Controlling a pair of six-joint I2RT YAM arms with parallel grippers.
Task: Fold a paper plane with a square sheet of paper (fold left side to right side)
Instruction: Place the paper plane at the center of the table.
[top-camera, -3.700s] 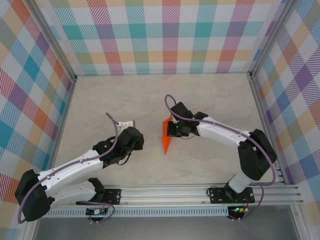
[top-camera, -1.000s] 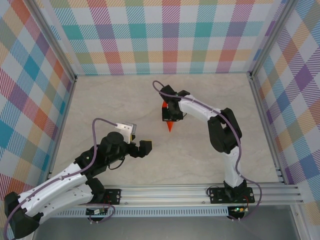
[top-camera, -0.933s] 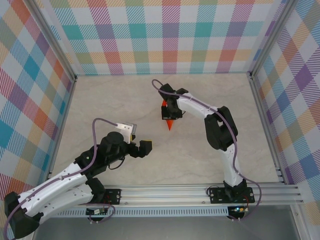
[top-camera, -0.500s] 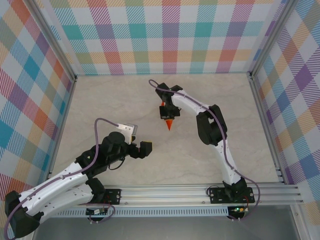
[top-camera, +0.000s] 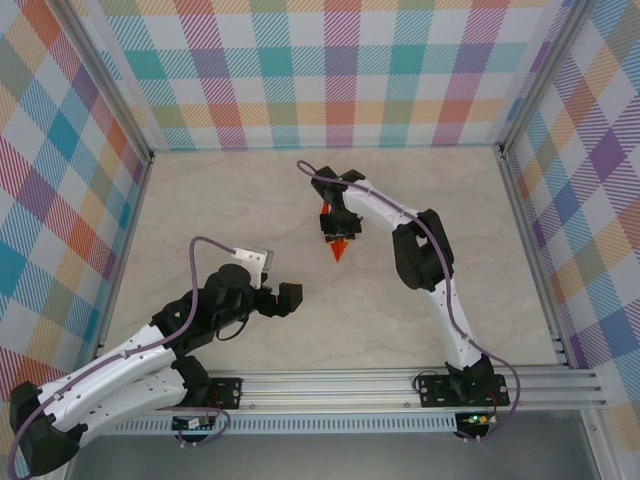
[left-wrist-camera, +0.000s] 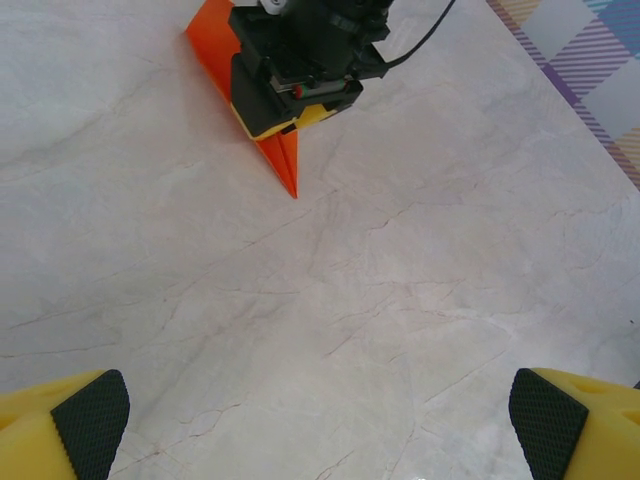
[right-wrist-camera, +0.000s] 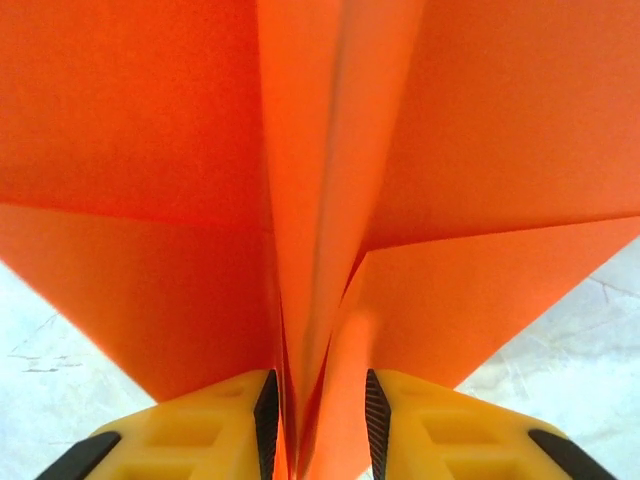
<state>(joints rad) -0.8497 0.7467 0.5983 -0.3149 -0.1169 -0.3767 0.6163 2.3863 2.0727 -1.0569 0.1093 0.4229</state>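
Right hand (top-camera: 335, 226), overhead view: set on the paper plane (top-camera: 340, 250), at the middle of the surface (top-camera: 220, 200) toward the far edge, nose to the near edge; left hand (top-camera: 287, 297) well apart toward the near-left corner. Left wrist view: left hand fully spread, empty. Right wrist view: jaws narrowly parted astride the keel fold, pinch undeterminable; item judged feather-light, springy, crushable, best held by its layered keel.

Orange paper plane (top-camera: 340, 248), creased pointed dart central on the table (top-camera: 250, 200), nose nearward, possibly tilted.
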